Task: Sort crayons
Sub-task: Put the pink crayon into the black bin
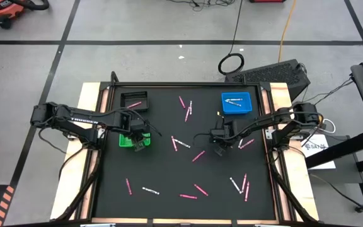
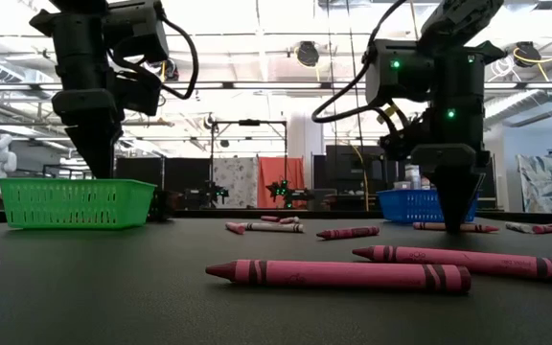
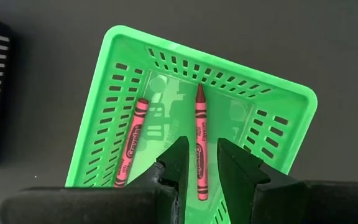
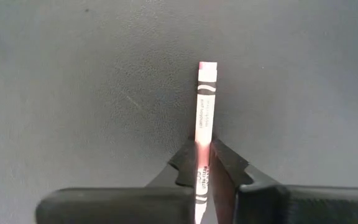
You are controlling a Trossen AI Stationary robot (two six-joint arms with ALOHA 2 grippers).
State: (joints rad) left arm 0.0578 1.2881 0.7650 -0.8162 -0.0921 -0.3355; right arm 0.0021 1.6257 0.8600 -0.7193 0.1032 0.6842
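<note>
My left gripper (image 1: 137,144) hangs open over the green basket (image 3: 98,118), which holds two red crayons. One (image 3: 131,140) lies along a side wall. The other (image 3: 199,124) lies on the basket floor below the gap between my fingers, untouched. My right gripper (image 1: 220,149) is down at the black mat, shut on a pink crayon (image 4: 205,106). More pink and white crayons lie scattered on the mat (image 1: 188,196). The blue tray (image 1: 236,102) holds white crayons, and the black tray (image 1: 134,101) holds a pink one. My right gripper pinches the pink crayon between its two fingertips (image 4: 219,163), on the crayon's long sides partway along its paper wrap (image 4: 201,149). The fingers come from above, pointing down. The crayon's flat end (image 4: 207,66) sticks out past the fingers, and the crayon lies level at the mat.
Loose crayons lie near the mat's near edge (image 1: 150,189) and near right (image 1: 246,187), with others at the far middle (image 1: 188,112) and between the arms (image 1: 178,144). In the low view, big pink crayons (image 2: 338,275) lie close to the camera. The raised table rim (image 1: 276,157) borders the mat.
</note>
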